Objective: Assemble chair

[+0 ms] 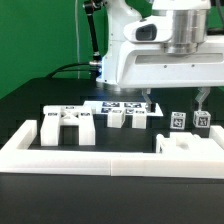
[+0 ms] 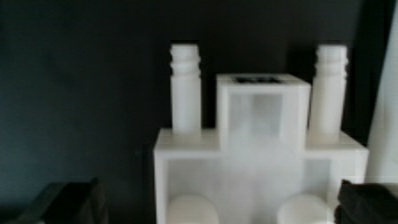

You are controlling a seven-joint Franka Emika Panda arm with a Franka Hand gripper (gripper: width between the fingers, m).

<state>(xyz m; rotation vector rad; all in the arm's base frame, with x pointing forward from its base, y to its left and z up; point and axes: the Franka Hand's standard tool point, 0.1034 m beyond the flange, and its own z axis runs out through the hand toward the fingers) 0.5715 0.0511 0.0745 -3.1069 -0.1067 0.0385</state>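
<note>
Plainly the gripper (image 1: 175, 102) stands with its jaws wide apart and holds nothing. In the wrist view its dark fingertips (image 2: 68, 200) flank a white chair piece (image 2: 258, 150) with two ribbed posts and a tagged middle block; whether one finger brushes it is hard to tell. Just behind the border wall (image 1: 100, 152) lie a bracket-like piece (image 1: 65, 125) and small tagged blocks (image 1: 125, 120), the blocks in front of the marker board (image 1: 110, 105), whose far end a finger only partly overlaps; the tags are too blurred to read
</note>
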